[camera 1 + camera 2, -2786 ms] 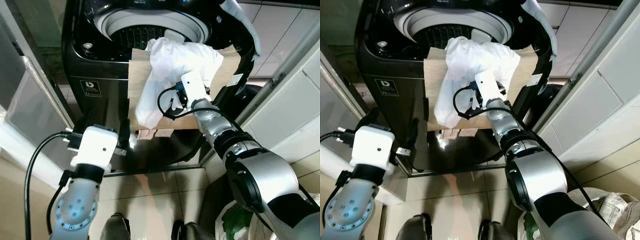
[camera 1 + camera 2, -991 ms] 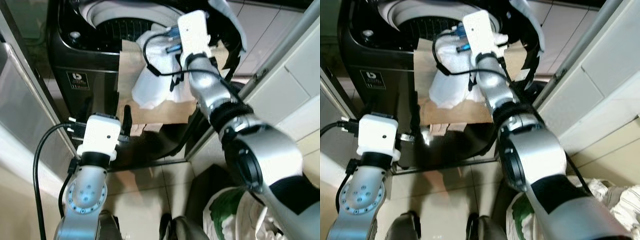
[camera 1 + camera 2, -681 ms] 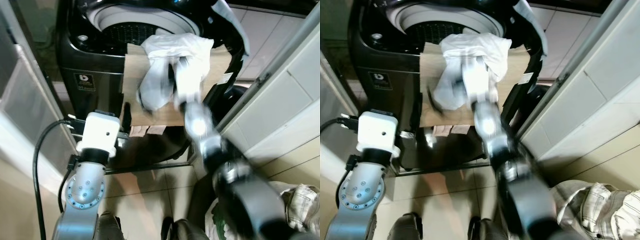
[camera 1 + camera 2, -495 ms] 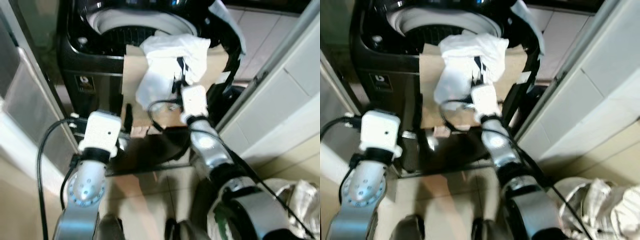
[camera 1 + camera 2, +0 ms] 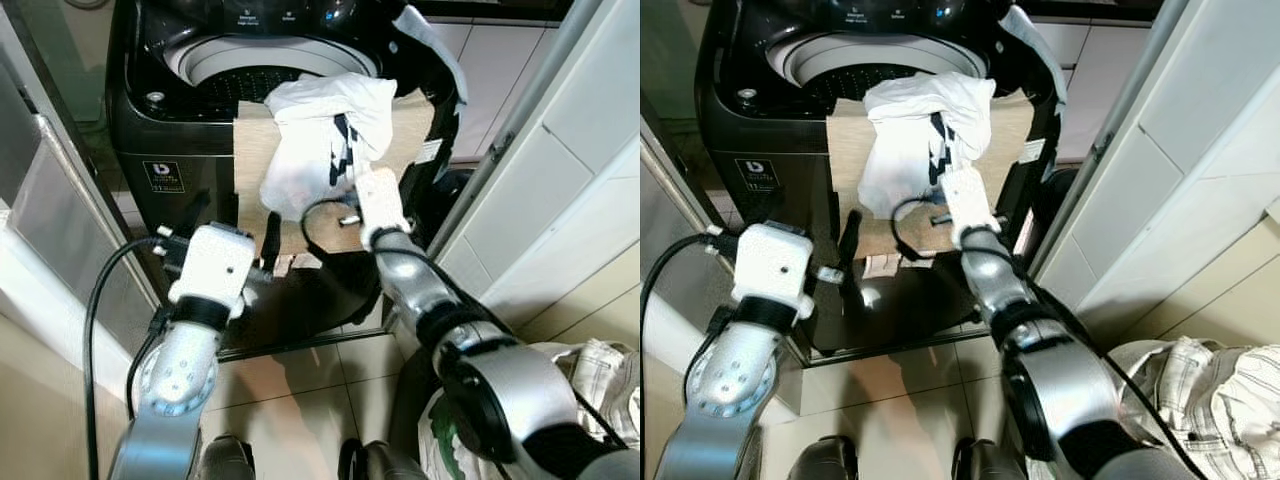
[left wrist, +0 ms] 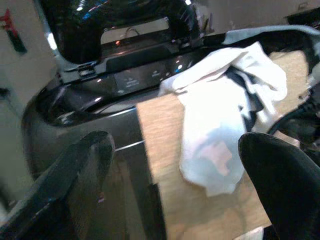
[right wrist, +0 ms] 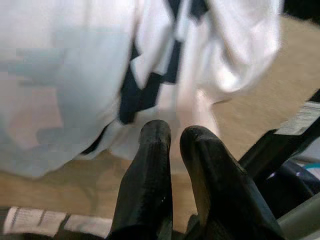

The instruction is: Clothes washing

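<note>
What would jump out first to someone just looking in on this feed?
The white garment with dark markings, draped over the front rim of the open top-load washing machine and down a tan board. The right gripper, fingers nearly together, points at its lower edge. The left gripper hangs open lower down, before the machine's front.

Two silver metallic arms with rounded, ringed joints are seen. A white boxy wrist housing (image 5: 213,262) with a small dark dot is carried by the left arm, fed by a thick black cable (image 5: 95,320). A looped black cable (image 5: 318,222) is attached beside the right wrist's white housing (image 5: 380,197). Glossy black fingers (image 7: 150,175) are shown.
</note>
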Tool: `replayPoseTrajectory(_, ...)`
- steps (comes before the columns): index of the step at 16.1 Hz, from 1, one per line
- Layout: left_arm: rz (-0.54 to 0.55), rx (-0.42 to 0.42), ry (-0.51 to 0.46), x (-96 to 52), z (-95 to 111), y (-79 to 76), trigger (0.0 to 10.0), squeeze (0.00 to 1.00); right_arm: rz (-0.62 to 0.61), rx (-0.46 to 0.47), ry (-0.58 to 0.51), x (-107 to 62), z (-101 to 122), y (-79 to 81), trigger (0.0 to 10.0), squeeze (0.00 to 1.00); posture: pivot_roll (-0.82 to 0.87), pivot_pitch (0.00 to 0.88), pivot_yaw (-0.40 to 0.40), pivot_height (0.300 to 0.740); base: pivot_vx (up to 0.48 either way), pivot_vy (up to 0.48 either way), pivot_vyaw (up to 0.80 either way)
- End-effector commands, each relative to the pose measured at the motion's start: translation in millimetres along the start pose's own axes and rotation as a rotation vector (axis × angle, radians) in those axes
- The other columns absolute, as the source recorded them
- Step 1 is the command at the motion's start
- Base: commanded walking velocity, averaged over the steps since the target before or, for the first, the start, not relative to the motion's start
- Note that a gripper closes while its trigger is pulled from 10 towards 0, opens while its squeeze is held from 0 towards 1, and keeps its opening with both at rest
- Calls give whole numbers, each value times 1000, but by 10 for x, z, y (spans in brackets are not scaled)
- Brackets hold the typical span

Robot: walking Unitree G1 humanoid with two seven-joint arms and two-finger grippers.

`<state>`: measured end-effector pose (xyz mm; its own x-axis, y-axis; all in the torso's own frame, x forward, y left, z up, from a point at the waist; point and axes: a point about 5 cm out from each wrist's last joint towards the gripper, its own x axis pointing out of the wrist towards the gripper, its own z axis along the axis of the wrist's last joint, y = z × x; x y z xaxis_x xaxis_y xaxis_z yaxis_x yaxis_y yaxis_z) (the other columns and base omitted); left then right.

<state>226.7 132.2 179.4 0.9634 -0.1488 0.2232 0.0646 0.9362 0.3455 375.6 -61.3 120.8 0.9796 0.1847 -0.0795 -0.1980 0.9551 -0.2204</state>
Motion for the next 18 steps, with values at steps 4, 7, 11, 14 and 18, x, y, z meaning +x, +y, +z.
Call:
replayPoseTrajectory(4,4,10,20,-148,42,8,10000,0,12,-16,101,19,-56,-6,10000,0,246,179,-92,740,0,0,0)
replayPoseTrajectory(7,24,18,49,-248,44,46,10000,0,-8,-6,153,42,-52,-53,10000,0,269,192,-101,740,0,0,0)
replayPoseTrajectory(11,20,20,60,-309,75,31,10000,0,-35,-61,216,66,-40,-112,10000,0,284,207,-108,740,0,0,0)
replayPoseTrajectory(14,20,8,75,-346,76,-5,10000,0,-68,-83,201,139,143,-208,10000,0,274,215,-119,740,0,0,0)
replayPoseTrajectory(18,10,-2,79,-351,81,-48,10000,0,-51,-85,130,228,453,-211,10000,0,275,214,-122,740,0,0,0)
